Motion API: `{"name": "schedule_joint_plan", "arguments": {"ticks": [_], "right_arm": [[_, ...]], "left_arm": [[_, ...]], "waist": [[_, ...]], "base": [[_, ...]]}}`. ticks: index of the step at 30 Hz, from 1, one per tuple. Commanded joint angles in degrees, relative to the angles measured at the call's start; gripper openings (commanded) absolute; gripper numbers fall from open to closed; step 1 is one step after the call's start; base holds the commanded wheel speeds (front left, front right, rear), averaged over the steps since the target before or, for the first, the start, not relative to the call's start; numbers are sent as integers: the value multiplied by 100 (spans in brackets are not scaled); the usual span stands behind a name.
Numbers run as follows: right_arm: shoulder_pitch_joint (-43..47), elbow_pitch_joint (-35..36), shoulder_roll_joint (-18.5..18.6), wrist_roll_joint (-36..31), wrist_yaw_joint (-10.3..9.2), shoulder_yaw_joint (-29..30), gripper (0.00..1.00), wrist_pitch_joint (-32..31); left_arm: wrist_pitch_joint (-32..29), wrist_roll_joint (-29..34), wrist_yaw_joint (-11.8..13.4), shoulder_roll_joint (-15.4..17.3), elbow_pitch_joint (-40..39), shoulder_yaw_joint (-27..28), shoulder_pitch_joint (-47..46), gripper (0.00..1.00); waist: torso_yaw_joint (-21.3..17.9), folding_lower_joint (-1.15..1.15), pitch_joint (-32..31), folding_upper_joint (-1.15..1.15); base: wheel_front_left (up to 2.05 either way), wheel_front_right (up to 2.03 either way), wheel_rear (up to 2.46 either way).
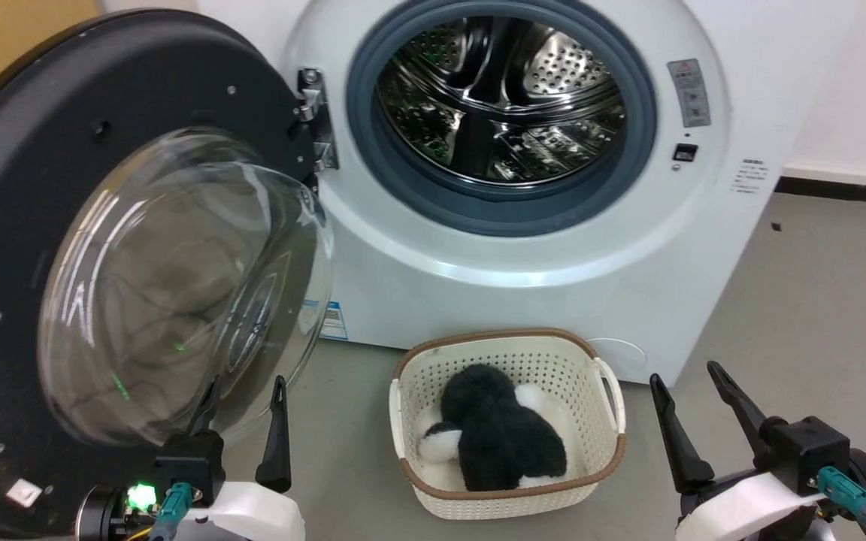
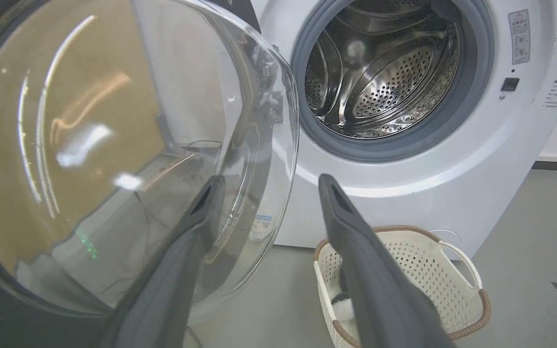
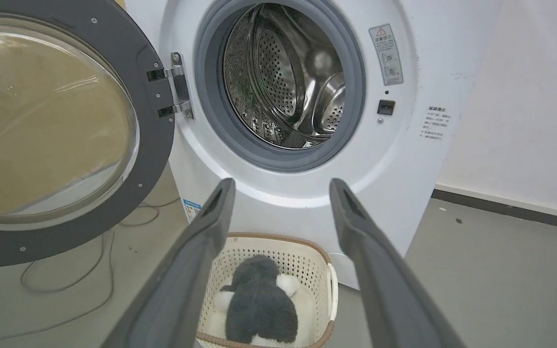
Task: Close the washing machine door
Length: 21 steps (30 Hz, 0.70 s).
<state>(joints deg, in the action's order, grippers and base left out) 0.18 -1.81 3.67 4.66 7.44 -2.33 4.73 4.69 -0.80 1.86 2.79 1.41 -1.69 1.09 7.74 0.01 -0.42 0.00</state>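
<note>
- Left of the washing machine (image 1: 478,270), the washing machine door (image 1: 140,285) stands swung wide on its hinge (image 1: 313,113). Its inner face and glass bowl are turned toward me, and the drum opening is uncovered.
- Left hand (image 1: 245,383): just before the door's lower part, spread wide, holding nothing. In the left wrist view one finger (image 2: 196,227) overlaps the bowl; I cannot tell whether it touches.
- Right hand (image 1: 683,372): also agape and empty, before the machine's right front corner, well apart from the door, with the basket (image 1: 523,361) between.
- Judgement: the left arm is the nearer. The door's free rim lies farthest from the machine, beyond my left hand. I expect the push must come from behind that rim, sweeping toward the machine.
</note>
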Motion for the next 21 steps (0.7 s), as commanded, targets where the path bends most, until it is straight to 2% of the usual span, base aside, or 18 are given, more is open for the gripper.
{"name": "schedule_joint_plan", "arguments": {"ticks": [1,21], "right_arm": [[69,-31,32,44,2,-24,100,61],[22,-221,81,289,2,-264,100,299]], "left_arm": [[61,-55,28,7,16,-18,66,100],[300,-108,139,28,2,-15,160,100]], "waist": [[72,0,-12,0],[722,0,-18,0]], "base": [[0,0,0],[0,0,0]]}}
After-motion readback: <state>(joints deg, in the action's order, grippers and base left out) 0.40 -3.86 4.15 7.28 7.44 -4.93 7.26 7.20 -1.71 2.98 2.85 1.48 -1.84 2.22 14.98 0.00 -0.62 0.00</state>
